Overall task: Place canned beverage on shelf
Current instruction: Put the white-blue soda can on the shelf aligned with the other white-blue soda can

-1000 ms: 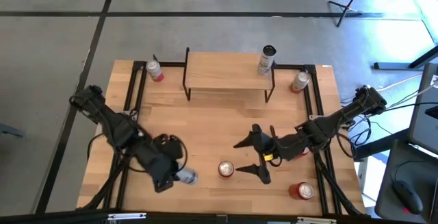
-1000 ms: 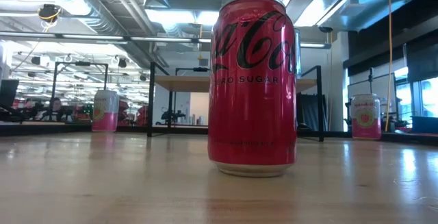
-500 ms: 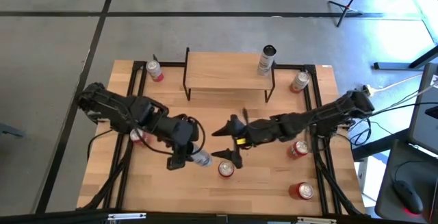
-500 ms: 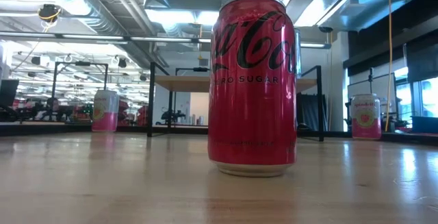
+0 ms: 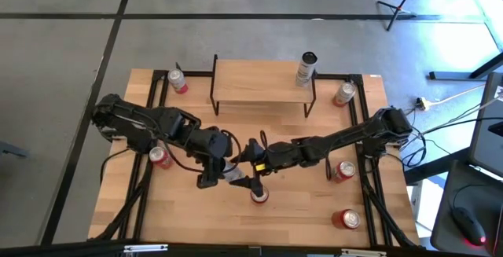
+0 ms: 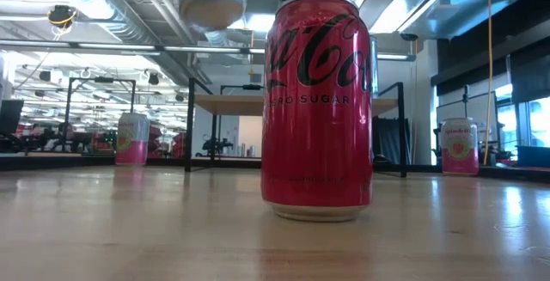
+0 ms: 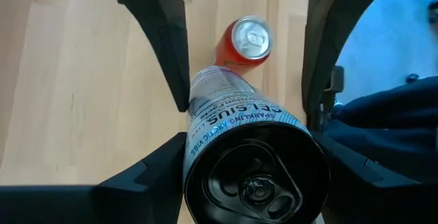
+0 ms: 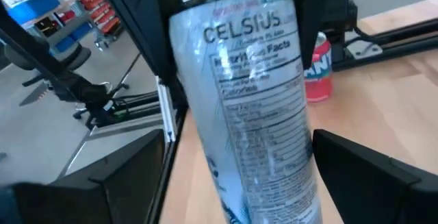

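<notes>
Spanning most of the high view, the wooden surface (image 5: 181, 218) is carrying the shelf (image 5: 259, 80) at its far edge, with one tall can (image 5: 306, 69) standing on the shelf's right end. Both arms are meeting near the surface's middle: the left gripper (image 5: 222, 170) is grasping a silver Celsius can (image 5: 233, 174) and holding it tilted in the air, well apart from the shelf, while the right gripper (image 5: 253, 167) is spreading its fingers wide on either side of the same can without clamping it. The left wrist view is showing the can's top end between its fingers (image 7: 168, 42), with a red can (image 7: 246, 40) upright on the surface below. The right wrist view is showing the label's side. The low view is filling with that red can (image 6: 317, 109), the silver one hanging blurred above it (image 6: 210, 2)
</notes>
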`<action>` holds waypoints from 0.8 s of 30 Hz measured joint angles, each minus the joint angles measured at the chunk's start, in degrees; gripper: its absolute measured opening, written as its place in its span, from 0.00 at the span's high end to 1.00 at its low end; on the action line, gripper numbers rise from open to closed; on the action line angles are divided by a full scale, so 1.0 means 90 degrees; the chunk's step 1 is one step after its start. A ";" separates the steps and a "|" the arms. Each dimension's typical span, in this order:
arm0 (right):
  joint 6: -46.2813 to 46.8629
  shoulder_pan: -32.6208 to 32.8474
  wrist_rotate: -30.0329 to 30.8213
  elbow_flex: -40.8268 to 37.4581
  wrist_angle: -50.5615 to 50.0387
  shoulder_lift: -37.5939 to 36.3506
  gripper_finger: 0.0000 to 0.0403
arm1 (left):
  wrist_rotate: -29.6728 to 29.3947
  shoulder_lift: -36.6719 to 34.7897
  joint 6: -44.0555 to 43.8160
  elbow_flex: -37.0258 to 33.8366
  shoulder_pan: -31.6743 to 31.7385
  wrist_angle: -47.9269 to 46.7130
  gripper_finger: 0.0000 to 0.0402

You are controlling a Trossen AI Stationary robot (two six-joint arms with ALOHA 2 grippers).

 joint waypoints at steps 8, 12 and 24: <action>-0.0299 0.0004 0.0252 0.0002 0.0090 0.0195 0.12 | -0.0032 0.0002 0.0152 -0.0330 0.0158 0.0715 0.42; -0.0299 0.0004 0.0336 -0.0005 0.0022 0.0224 0.14 | 0.0082 0.0011 0.0155 -0.0370 0.0248 0.0768 0.42; -0.0437 -0.0120 0.0305 -0.0007 0.0221 0.0219 0.44 | 0.0123 -0.0001 0.0128 -0.0368 0.0255 0.0772 0.36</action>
